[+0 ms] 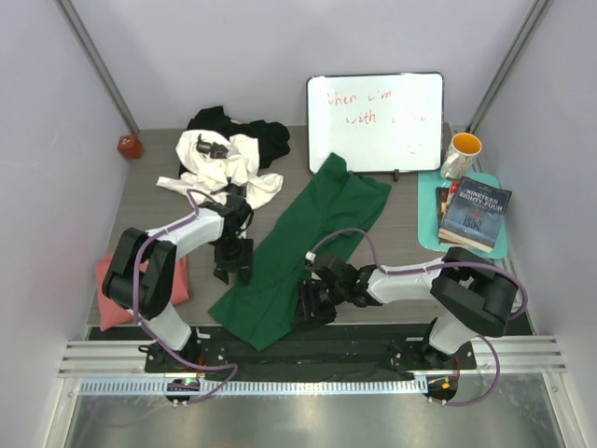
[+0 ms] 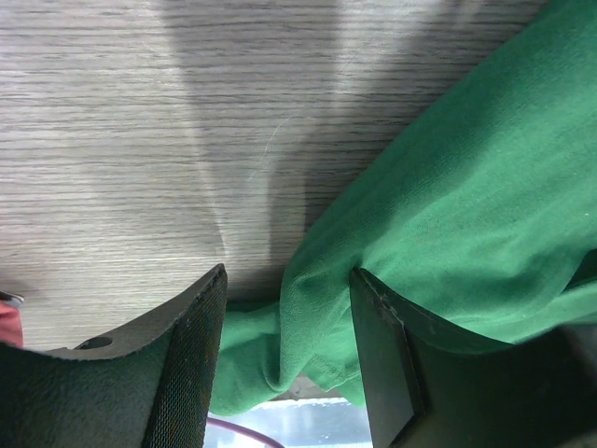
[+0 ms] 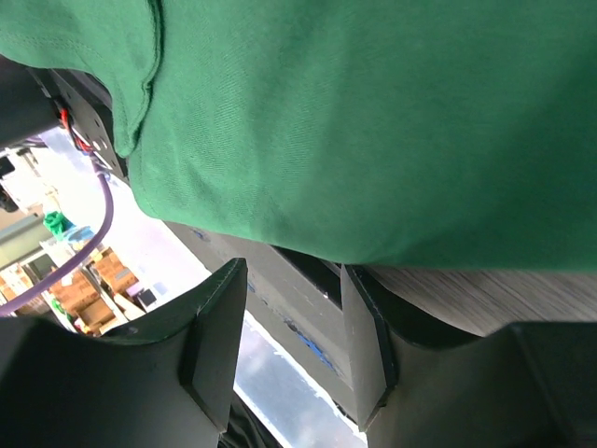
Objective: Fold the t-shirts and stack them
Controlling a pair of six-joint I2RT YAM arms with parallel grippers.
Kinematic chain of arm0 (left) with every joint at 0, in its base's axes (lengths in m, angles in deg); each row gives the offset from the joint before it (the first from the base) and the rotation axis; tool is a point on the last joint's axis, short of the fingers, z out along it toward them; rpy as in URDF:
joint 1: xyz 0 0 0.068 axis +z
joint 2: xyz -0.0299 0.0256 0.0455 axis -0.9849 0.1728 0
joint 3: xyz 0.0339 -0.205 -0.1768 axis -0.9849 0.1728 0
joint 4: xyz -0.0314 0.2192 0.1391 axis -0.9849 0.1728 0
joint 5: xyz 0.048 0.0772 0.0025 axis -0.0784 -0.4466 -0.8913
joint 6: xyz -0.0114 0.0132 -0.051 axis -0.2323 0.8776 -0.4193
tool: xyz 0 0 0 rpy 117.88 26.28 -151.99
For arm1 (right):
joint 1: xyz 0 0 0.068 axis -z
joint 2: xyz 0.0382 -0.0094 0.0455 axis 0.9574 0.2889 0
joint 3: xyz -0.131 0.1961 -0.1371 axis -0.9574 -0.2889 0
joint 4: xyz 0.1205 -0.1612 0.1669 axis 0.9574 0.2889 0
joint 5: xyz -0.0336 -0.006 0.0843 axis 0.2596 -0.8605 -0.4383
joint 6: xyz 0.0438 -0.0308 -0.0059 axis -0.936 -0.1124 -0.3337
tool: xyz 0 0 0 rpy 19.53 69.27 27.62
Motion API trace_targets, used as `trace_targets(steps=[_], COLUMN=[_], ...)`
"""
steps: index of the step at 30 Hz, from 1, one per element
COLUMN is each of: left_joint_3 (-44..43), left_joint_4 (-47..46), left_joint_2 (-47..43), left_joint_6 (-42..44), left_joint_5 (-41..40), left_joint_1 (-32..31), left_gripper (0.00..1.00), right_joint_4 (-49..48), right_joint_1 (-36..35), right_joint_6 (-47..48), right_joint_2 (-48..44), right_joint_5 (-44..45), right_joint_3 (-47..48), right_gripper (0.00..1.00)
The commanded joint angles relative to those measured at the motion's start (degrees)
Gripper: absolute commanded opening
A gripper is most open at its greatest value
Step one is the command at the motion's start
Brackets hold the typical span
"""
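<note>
One of the four tees is being worked, and I judge the fold to be midway, with no stack begun.

The room is a narrow booth with pale walls [image 1: 233,47] on three sides. The grey wood-grain bench [image 1: 410,201] fills its floor.

The dark green tee [image 1: 317,233] lies mid-bench as a long slanting band. It runs from the foot of the whiteboard [image 1: 373,121] at the far right down to the near edge, left of centre. It looks already narrowed lengthwise.

The white tee [image 1: 219,168] is crumpled at the far left on top of the black tee [image 1: 270,138]. The salmon pink tee [image 1: 110,313] lies folded at the near left under the left arm.

On the right, a teal mat [image 1: 427,210] carries books [image 1: 476,215]. A mug [image 1: 462,149] stands at the mat's far end.

The left claw [image 2: 289,275] is about half open over the band's left edge, with a loose ruck of green between its jaws. The cloth does not look pinched. The right claw [image 3: 295,267] is likewise about half open at the band's near right edge. Its gap is empty and the cloth lies just past the tips.

The next move probably calls for both claws to close on the near hem and carry it toward the far end, evenly so the band does not skew.

A red ball [image 1: 130,146] sits in the far left corner.
</note>
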Motion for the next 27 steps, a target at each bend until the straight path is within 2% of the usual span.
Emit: trace_targets(steps=[1,6,7,11,17,20,27], left_joint_3=[0.1,0.0,0.1,0.2,1.1,1.0,3.1], left_joint_4=[-0.3,-0.4,-0.3,-0.6,-2.3,-1.9,-3.6], left_joint_2=[0.7,0.1,-0.1,-2.1,-5.0,-6.2,-9.8], left_joint_6=[0.5,0.4,0.4,-0.4,-1.2,-1.4,-4.2], left_joint_5=[1.5,1.6,1.2,1.3,2.6,2.7,6.0], left_joint_1=[0.4,0.4,0.4,0.9,2.3,2.6,5.1], left_gripper=[0.57,0.56,0.56,0.56,0.56,0.56,0.55], right_joint_4=[-0.4,1.4,4.3,11.5,4.6,3.3,3.2], right_joint_1=[-1.1,-2.3,-2.4,-2.4,-2.2,-1.7,-1.2], right_joint_6=[0.4,0.4,0.6,-0.3,-5.4,-8.7,-20.2], right_joint_2=[2.5,3.3,2.7,-6.0,-23.8,-27.9,-29.4], right_joint_5=[3.5,5.0,5.8,13.6,22.5,24.3,23.4], right_joint_3=[1.9,3.0,3.5,3.0,-7.0,-10.4,-12.4], right_gripper=[0.51,0.51,0.51,0.51,0.5,0.5,0.5])
